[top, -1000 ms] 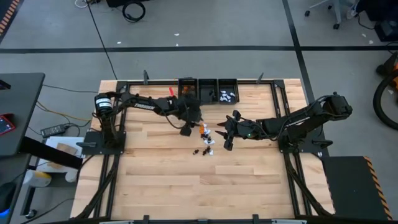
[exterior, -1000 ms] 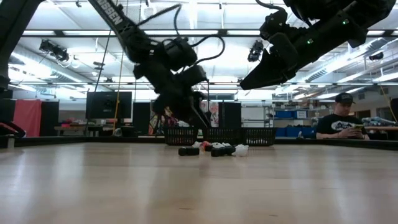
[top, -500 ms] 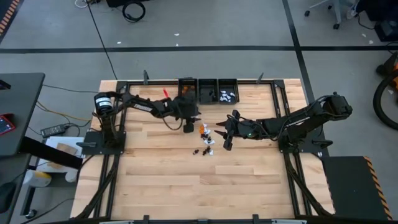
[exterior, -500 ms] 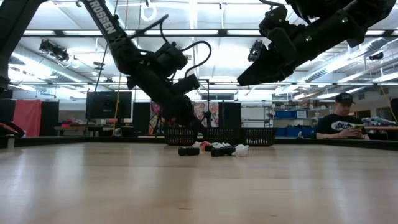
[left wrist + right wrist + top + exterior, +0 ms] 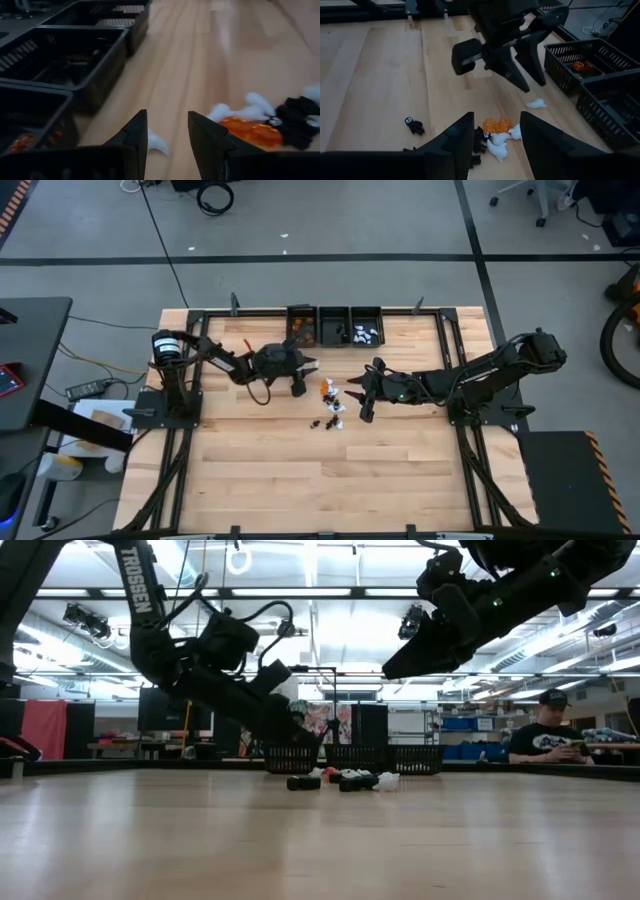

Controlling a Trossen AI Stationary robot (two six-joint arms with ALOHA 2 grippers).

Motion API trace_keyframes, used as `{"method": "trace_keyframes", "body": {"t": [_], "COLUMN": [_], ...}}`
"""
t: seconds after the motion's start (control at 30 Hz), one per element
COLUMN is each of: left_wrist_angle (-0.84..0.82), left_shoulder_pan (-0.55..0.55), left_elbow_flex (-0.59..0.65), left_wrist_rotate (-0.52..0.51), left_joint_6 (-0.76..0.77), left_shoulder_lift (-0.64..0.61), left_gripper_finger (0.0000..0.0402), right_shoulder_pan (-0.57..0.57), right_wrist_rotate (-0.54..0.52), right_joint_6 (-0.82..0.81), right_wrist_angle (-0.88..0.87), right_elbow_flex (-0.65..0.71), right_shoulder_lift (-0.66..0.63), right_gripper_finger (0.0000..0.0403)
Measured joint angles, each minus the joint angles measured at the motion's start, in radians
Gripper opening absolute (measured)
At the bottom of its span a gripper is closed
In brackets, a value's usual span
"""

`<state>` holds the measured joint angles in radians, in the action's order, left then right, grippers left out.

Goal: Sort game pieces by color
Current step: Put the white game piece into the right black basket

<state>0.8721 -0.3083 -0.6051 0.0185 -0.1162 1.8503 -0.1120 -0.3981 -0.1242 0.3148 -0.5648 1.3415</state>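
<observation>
Left gripper (image 5: pixel 165 132) nearest a stray white piece (image 5: pixel 156 142)
Piece lies just ahead, between its parted, empty jaws (right gripper (image 5: pixel 494 131) hovers over the pile, also parted, empty).

A light wooden table (image 5: pixel 260 470) carries three small black bins (image 5: pixel 334 326) in a row at the middle of its far edge; a cluster of orange, black and white game pieces (image 5: pixel 331 406) lies near the table's centre; one white piece (image 5: pixel 536 103) lies apart, toward the bins.
</observation>
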Motion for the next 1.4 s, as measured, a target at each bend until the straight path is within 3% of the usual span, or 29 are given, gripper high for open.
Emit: {"method": "trace_keyframes", "body": {"t": [0.23, 0.6, 0.93, 1.27, 1.4], "left_wrist_angle": [0.069, 0.198, 0.257, 0.260, 0.178], "left_shoulder_pan": [0.032, 0.030, 0.026, -0.004, 0.003], "left_elbow_flex": [-0.005, -0.061, -0.062, -0.067, -0.079], "left_wrist_rotate": [-0.059, -0.060, -0.113, -0.084, -0.079], "left_joint_6": [-0.003, 0.000, -0.094, 0.003, 0.009], "left_shoulder_lift": [0.058, 0.220, 0.229, 0.226, 0.236], "left_gripper_finger": [0.0126, 0.0205, 0.0210, 0.0210, 0.0210], "right_shoulder_pan": [0.000, 0.000, 0.000, 0.000, 0.000], "right_wrist_rotate": [0.000, 0.000, 0.000, 0.000, 0.000], "right_joint_6": [0.004, 0.010, 0.015, 0.015, 0.015], "right_wrist_angle": [0.004, 0.005, -0.004, 0.003, 0.003], "right_elbow_flex": [0.000, 0.000, 0.000, 0.000, 0.000], "right_shoulder_lift": [0.000, 0.000, 0.000, 0.000, 0.000], "right_gripper_finger": [0.0165, 0.0165, 0.0165, 0.0165, 0.0165]}}
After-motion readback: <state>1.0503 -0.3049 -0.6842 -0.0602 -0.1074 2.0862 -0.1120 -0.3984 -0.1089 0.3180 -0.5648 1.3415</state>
